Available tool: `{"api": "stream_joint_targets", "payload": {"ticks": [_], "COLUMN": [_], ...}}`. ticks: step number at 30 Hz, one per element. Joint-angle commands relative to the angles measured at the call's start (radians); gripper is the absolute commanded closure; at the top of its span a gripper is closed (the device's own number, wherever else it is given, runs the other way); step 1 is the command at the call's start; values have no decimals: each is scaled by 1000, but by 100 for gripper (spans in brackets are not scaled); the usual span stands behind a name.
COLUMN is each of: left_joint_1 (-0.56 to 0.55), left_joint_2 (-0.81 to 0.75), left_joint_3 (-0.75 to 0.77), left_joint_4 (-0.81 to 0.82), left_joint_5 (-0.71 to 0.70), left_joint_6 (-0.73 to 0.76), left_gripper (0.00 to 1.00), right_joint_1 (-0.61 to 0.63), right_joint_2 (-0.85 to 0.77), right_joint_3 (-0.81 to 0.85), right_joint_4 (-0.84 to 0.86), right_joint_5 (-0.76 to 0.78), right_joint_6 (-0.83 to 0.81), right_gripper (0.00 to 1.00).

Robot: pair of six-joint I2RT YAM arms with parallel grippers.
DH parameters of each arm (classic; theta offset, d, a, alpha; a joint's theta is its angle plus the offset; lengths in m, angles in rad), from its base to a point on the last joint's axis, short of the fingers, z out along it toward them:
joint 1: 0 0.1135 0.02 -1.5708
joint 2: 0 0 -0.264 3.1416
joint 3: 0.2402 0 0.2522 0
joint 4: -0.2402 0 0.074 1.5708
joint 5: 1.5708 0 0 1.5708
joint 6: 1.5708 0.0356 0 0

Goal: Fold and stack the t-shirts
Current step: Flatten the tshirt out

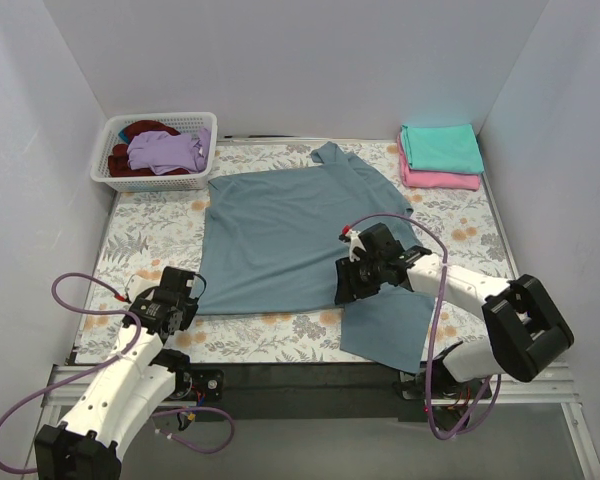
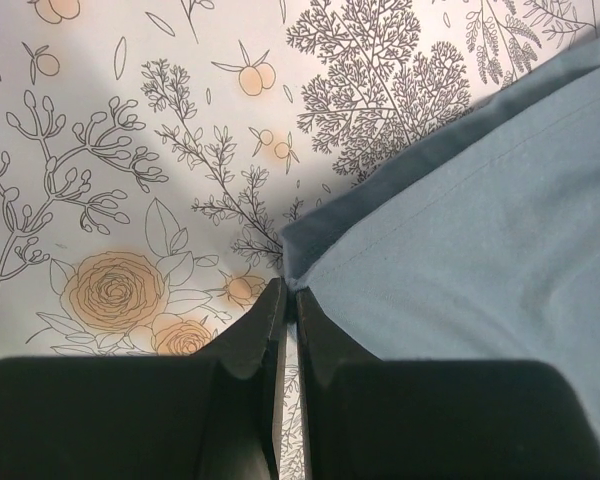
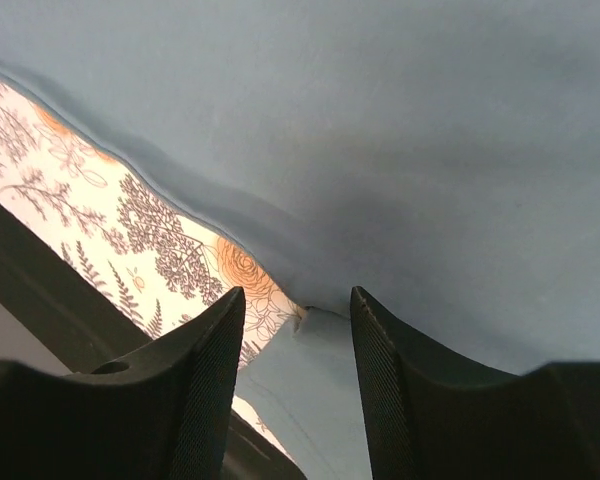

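The large slate blue-grey t-shirt (image 1: pixel 280 235) lies spread flat on the floral table, with one part (image 1: pixel 385 325) reaching toward the near right edge. My left gripper (image 1: pixel 193 293) sits at the shirt's near left corner. In the left wrist view its fingers (image 2: pixel 288 296) are shut with the corner of the cloth (image 2: pixel 480 230) pinched at their tips. My right gripper (image 1: pixel 345 285) is low over the shirt's near hem. Its jaws (image 3: pixel 297 295) stand apart, straddling a fold of the blue-grey cloth (image 3: pixel 380 130) without gripping it.
A folded teal t-shirt (image 1: pixel 440 147) lies on a folded pink one (image 1: pixel 440 180) at the back right. The white lattice basket (image 1: pixel 150 183) at the back left holds a lilac shirt (image 1: pixel 170 150) and a dark red one (image 1: pixel 120 160). The table's black front edge (image 3: pixel 40 300) is close below the right gripper.
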Motion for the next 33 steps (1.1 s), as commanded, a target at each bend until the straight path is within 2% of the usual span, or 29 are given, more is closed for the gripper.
{"api": "stream_joint_targets", "payload": {"ticks": [1, 6, 12, 16, 20, 23, 26, 30, 33], "left_joint_1": [8, 6, 8, 8, 8, 6, 8, 8, 5], "left_joint_2": [1, 0, 1, 10, 6, 3, 50, 217, 349], "left_joint_3": [28, 36, 45, 54, 114, 185, 225, 209, 170], "left_joint_4": [-25, -45, -62, -61, -55, -18, 85, 163, 221], "left_joint_5": [-61, -70, -81, -59, -36, -27, 62, 261, 315], "left_joint_6": [-172, -189, -197, -189, -119, -30, 93, 177, 188], "left_gripper": [100, 100, 99, 88, 76, 73, 64, 63, 63], "right_joint_1": [18, 19, 4, 4, 5, 7, 5, 5, 7], "right_joint_2": [31, 72, 2, -34, -38, -43, -55, -63, -66], "right_joint_3": [24, -56, -160, -160, -149, -149, -155, -163, -172], "right_joint_4": [-30, -128, -163, -180, -185, -182, -174, -161, -153], "right_joint_5": [-50, 14, 80, 99, 94, 93, 94, 96, 94], "right_joint_6": [-12, -7, 45, 47, 35, 24, 22, 21, 21], "right_gripper": [48, 52, 53, 50, 49, 48, 48, 48, 48]}}
